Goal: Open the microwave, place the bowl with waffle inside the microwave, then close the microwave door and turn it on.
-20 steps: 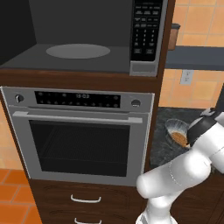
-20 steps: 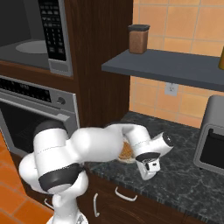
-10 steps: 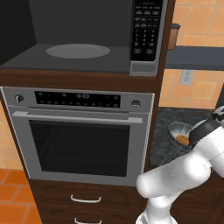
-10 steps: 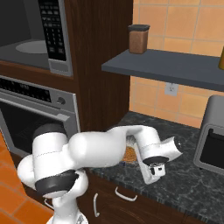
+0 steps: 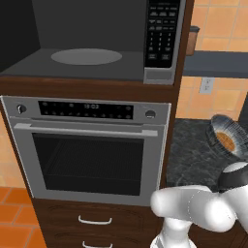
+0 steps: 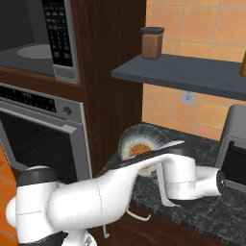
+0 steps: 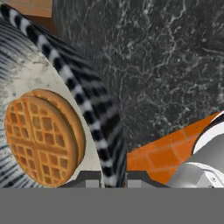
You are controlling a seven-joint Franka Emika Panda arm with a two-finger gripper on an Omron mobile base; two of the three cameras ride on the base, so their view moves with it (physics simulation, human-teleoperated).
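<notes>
— What does the kitchen wall hold, left to right?

— Dark wood cabinetry; the wide silver-framed microwave (image 5: pixel 92 43) stands open, its grey round turntable (image 5: pixel 86 56) bare, the black keypad column (image 5: pixel 163 31) at its right; below it sits a silver oven with a bar handle (image 5: pixel 89 145); further right, black speckled stone counter (image 5: pixel 191 155) under a grey shelf (image 6: pixel 187 74) bearing a brown lidded jar (image 6: pixel 152 43).

— And the bowl?

— The small round dark-and-white striped bowl (image 6: pixel 141 146) is tipped on edge above the counter, right of the oven; the orange-brown round waffle (image 7: pixel 41 138) lies against its inside.

— The pincer?

— The white arm's gripper (image 7: pixel 114 177) is pinched on the bowl's rim, one finger inside, one outside.
</notes>
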